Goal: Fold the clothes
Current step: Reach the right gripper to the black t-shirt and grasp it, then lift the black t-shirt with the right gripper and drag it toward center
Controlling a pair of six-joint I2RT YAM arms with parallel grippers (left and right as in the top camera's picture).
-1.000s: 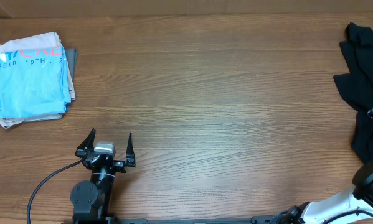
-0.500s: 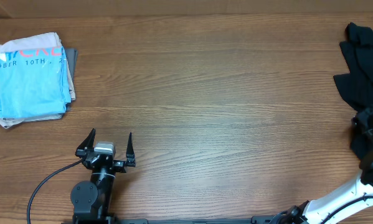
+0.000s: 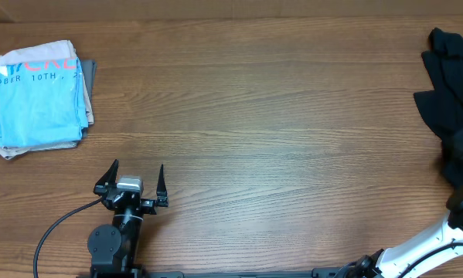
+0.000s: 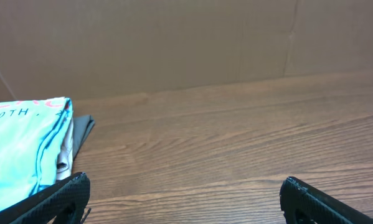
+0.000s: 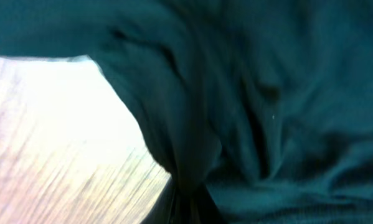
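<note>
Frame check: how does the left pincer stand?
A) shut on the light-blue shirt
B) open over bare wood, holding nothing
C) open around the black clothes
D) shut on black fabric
B: the left pincer has its fingers spread with only bare table between them. The light-blue shirt lies apart at the far left, and the black clothes lie at the right edge.
</note>
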